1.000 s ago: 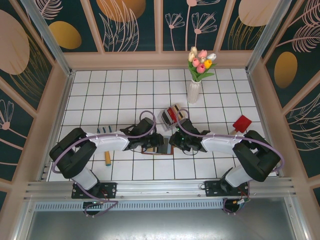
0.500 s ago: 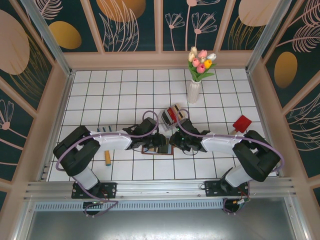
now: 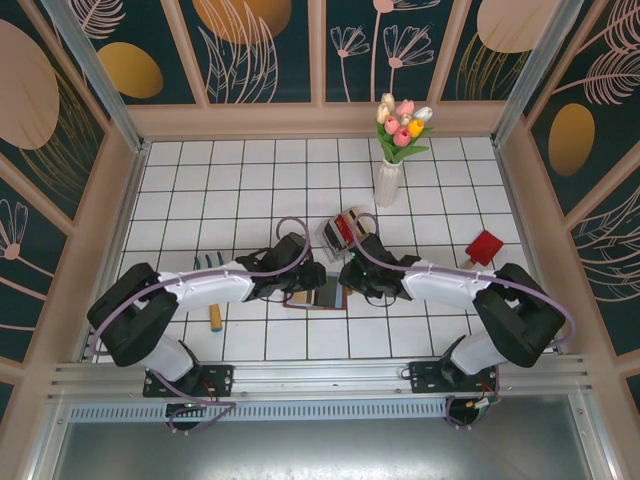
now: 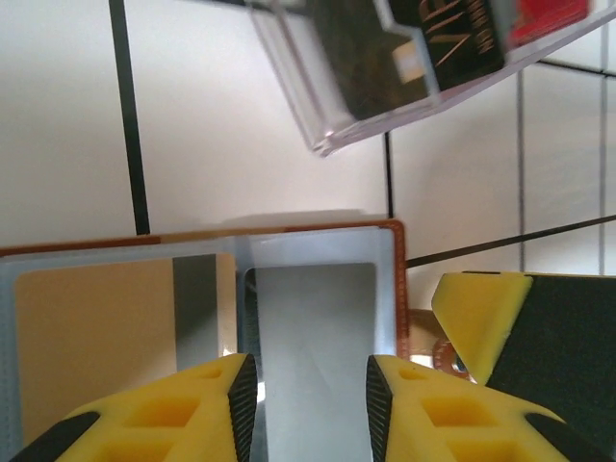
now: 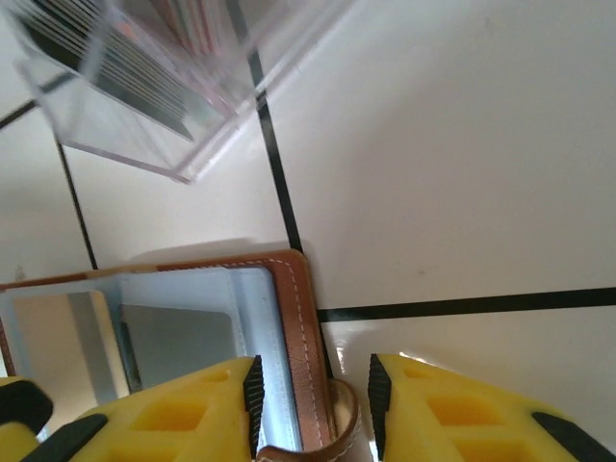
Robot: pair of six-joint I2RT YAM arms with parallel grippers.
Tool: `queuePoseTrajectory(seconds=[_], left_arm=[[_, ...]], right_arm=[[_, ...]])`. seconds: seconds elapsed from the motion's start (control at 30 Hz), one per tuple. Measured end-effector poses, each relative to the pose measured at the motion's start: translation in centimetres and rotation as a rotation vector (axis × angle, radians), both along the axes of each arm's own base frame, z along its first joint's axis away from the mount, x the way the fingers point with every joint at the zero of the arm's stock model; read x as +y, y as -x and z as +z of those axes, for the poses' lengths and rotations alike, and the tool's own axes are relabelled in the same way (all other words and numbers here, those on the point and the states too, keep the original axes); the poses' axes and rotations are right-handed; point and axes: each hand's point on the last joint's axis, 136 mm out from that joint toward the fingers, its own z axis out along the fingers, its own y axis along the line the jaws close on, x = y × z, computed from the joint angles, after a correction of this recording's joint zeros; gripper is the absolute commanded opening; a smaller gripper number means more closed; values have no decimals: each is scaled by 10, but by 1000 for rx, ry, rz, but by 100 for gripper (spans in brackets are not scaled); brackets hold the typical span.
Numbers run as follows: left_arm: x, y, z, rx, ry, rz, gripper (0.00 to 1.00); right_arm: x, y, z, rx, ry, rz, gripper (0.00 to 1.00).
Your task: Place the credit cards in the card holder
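**Top view.** The wallet (image 3: 322, 296) lay open on the white tiled desk (image 3: 250, 190), near its front edge and midway between the two arms. The left hand (image 3: 312, 283) was over the wallet's left part, and the right hand (image 3: 350, 280) was at its right end. The two hands were close together. A clear box (image 3: 340, 230) stood just behind the wallet, with cards (image 3: 349, 222) in it, red and dark. A vase (image 3: 387, 182) stood further back. A red shovel (image 3: 484, 246) lay well off to the right.

**Left wrist view.** The left hand (image 4: 311, 404) was part open, its yellow fingers (image 4: 207, 409) low over the wallet (image 4: 397, 289). A grey panel ran between the jaws. I could not tell whether this was a card or a pocket, or whether it was gripped. A tan face with a grey stripe showed in the left pocket. One yellow finger (image 4: 481, 313) of the right hand sat just beside the wallet's right edge. The box (image 4: 318, 106) lay beyond it, with dark, gold-lettered cards (image 4: 452, 38) and a red one inside.

**Right wrist view.** The right hand (image 5: 313, 409) was part open, its jaws straddling the wallet's brown stitched edge (image 5: 303, 327) and clasp tab (image 5: 345, 423). The edge did not fill the gap, so I could not tell if it was held. The box (image 5: 144, 106) sat at upper left, apart from the wallet.
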Motion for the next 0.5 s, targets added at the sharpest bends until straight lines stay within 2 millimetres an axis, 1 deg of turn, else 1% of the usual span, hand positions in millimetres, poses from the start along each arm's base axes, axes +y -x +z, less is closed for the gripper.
queuePoseTrajectory(seconds=[0.13, 0.27, 0.37, 0.4, 0.5], left_arm=[[8, -7, 20, -68, -2, 37, 42], [23, -16, 34, -120, -23, 81, 47], [38, -26, 39, -136, -38, 123, 50], [44, -30, 39, -138, -41, 140, 51], [67, -39, 32, -124, -50, 192, 54]], right_arm=[[-5, -14, 26, -68, 12, -22, 41], [-11, -24, 53, -141, 7, -38, 42], [-7, -30, 70, -193, 6, -4, 35], [-3, -31, 75, -206, 2, 23, 29], [15, -27, 84, -223, -19, 132, 19]])
